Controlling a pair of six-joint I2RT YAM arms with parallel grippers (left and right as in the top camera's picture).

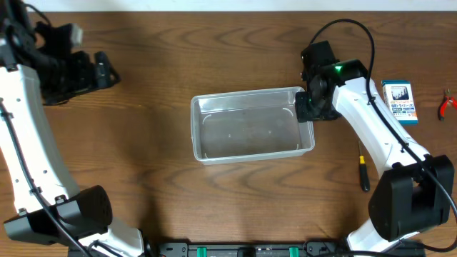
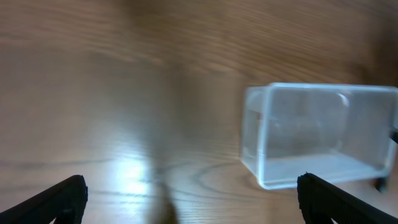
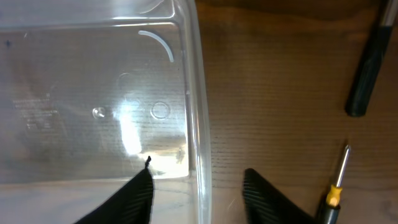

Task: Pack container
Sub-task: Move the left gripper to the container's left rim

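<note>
The container (image 1: 246,95) is a clear, shallow plastic bin lying empty in the middle of the table. My right gripper (image 1: 308,107) is at its right end. In the right wrist view the right gripper (image 3: 199,168) straddles the container's wall (image 3: 196,93), one finger inside and one outside. Both fingers stand apart from the rim, so the jaws are open. My left gripper (image 1: 107,71) is far off at the back left, wide open and holding nothing. The left wrist view shows the left gripper (image 2: 191,180) over bare wood, with the container (image 2: 323,134) ahead to the right.
A blue-and-white box (image 1: 399,101) and red pliers (image 1: 447,104) lie at the right edge. A screwdriver (image 1: 363,171) with a black handle lies right of the bin, beside my right arm; its shaft and yellow collar (image 3: 336,193) show close to the outer finger.
</note>
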